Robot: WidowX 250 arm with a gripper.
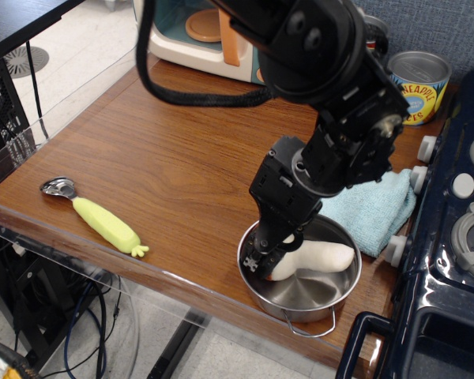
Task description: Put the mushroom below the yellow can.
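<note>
The black arm reaches down from the upper part of the view and its tool [262, 257] is lowered into the steel pot [332, 296] at the front edge of the wooden tabletop [166, 158]. The mushroom [320, 258] lies on its side inside that pot; its white stem points to the right, while its cap is hidden behind the tool. The tool's tips sit right at the cap end, but whether they are spread or pinching the mushroom cannot be told from this angle. The yellow can [418, 85] stands upright at the far right corner, well apart from the pot, beside the dark toy stove [458, 237]. A light blue cloth [375, 209] lies between can and pot, partly covered by the arm. A yellow-handled scoop [95, 215] rests near the left front edge, and a toy microwave [197, 31] stands at the back.
</note>
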